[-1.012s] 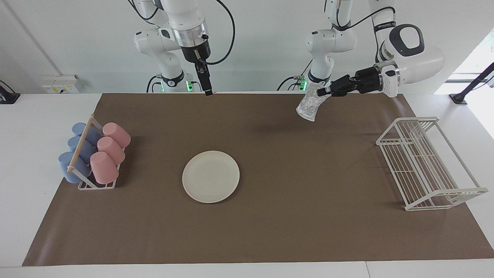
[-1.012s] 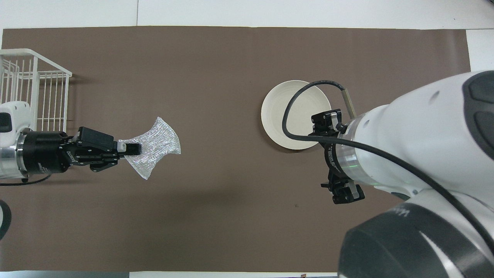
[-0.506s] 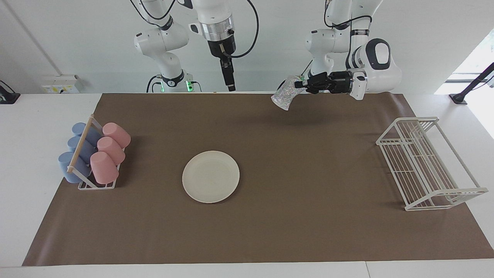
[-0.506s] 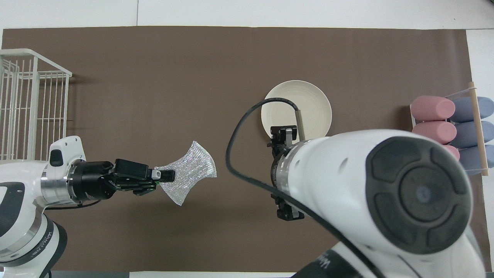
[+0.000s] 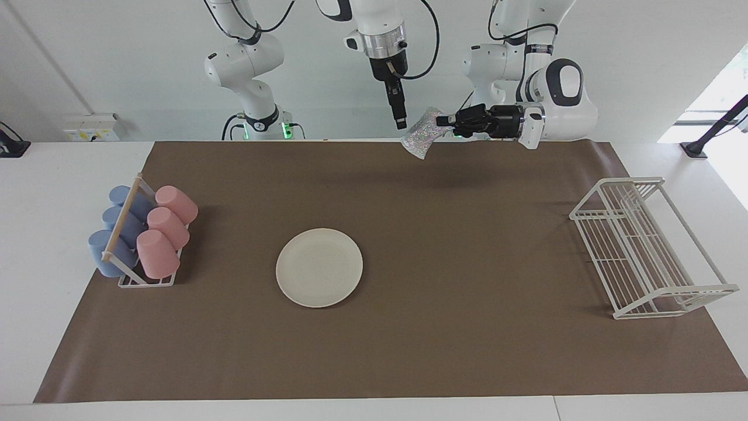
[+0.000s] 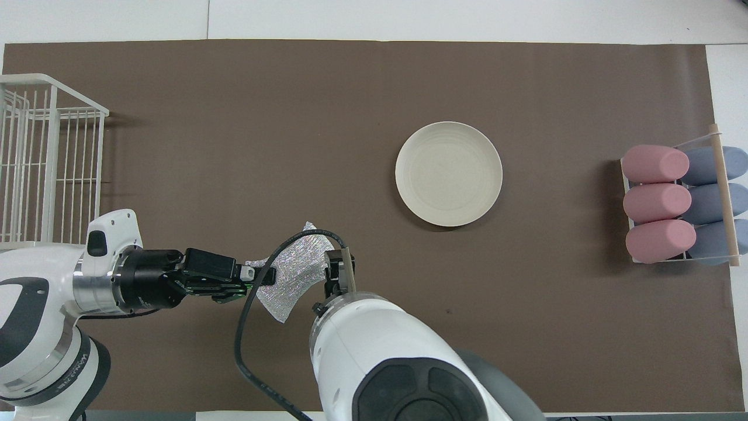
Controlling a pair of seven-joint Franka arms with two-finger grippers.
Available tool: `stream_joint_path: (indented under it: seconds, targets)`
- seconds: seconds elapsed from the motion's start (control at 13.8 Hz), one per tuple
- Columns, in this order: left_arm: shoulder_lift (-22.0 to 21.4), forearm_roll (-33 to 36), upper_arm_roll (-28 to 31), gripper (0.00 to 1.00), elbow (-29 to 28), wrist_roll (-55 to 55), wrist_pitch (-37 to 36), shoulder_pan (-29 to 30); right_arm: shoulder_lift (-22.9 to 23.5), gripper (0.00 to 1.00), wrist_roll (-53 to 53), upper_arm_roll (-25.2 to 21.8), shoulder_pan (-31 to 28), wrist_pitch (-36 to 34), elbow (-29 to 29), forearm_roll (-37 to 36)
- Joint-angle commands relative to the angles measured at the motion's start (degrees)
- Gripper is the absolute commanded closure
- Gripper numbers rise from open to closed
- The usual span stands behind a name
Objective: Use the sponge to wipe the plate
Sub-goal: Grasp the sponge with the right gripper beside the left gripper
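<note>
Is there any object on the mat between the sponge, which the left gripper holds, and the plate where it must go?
Nothing visible blocks it. The left gripper holds the sponge in the air beside the right gripper. The mat toward the plate is bare.

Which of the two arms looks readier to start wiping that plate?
Probably the left: the left gripper is shut on the sponge, up in the air. The right gripper hangs beside it holding nothing; the plate lies untouched.
</note>
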Motion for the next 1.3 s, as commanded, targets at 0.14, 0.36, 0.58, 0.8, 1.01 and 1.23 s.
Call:
stream_joint_path:
  seconds: [0.14,0.36,0.58,0.8,1.01,1.23]
  targets:
    - [-1.4,-1.3,0.7,1.0,-1.6,0.4,-0.6,-1.4,-0.4,0.0,0.5,-0.1,-0.6,7.6,-1.5,0.4]
    - [-1.5,-1.3,0.7,1.0,-1.6,0.1,-0.9,-1.4,-0.3,0.0,-0.3,-0.1,-0.6,8.4,-1.6,0.3]
    - [-1.4,-1.3,0.7,1.0,-1.6,-0.7,-1.2,-1.3,-0.3,0.0,-0.4,-0.1,-0.7,14.9,-3.1,0.3]
    - [-1.4,-0.9,0.8,1.0,-1.6,-0.9,-1.7,-1.2,-0.2,0.0,-0.6,-0.1,-1.0,17.6,-4.3,0.3]
    - [-1.4,-0.6,0.9,1.0,-1.4,-1.1,-1.8,-1.0,1.2,0.0,-0.2,-0.1,-0.5,18.8,-4.5,0.3]
    - [-1.4,-0.4,0.9,1.0,-1.4,-1.3,-1.8,-1.0,1.2,0.82,-3.1,-0.1,-0.5,18.2,-4.4,0.2]
